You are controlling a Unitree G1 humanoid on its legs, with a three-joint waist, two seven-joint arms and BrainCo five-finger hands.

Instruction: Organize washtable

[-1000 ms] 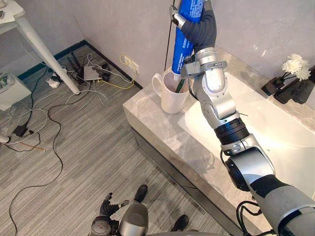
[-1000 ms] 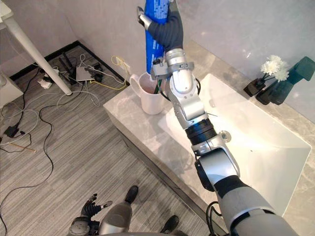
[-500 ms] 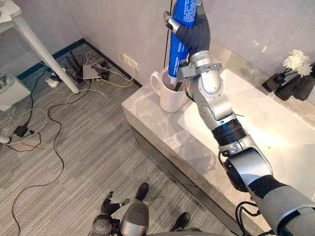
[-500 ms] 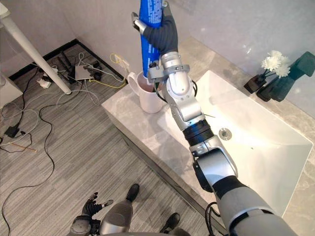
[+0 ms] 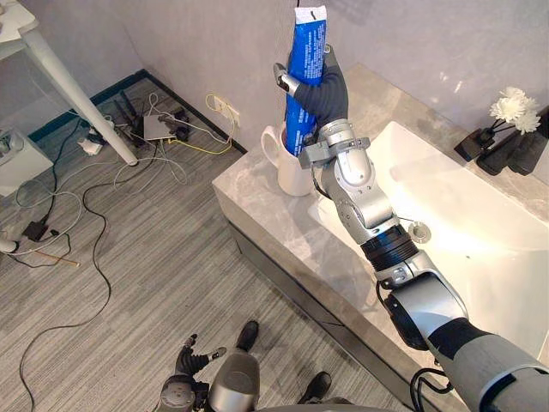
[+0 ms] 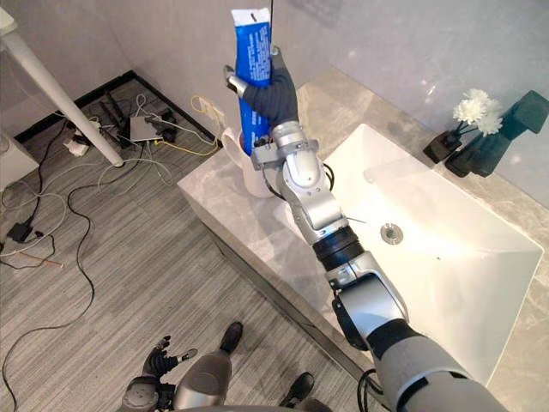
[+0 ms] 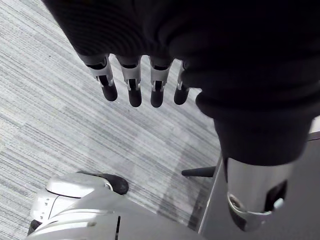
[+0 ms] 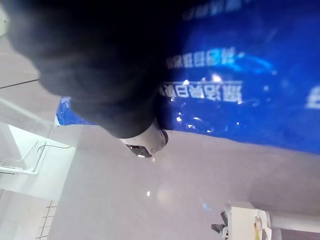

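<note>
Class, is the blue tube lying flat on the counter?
No, the right robot hand holds the blue tube upright above the white mug.

Grey striped carpet, grey walls

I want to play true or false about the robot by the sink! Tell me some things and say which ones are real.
1. The right robot hand holds a blue tube upright. True.
2. The mug is red. False: it is white.
3. The flowers beside the sink are white. True.
4. The mug stands inside the sink. False: it stands on the grey counter, near the corner.
5. The left robot hand holds a toothbrush. False: it hangs open above the floor, holding nothing.
</note>
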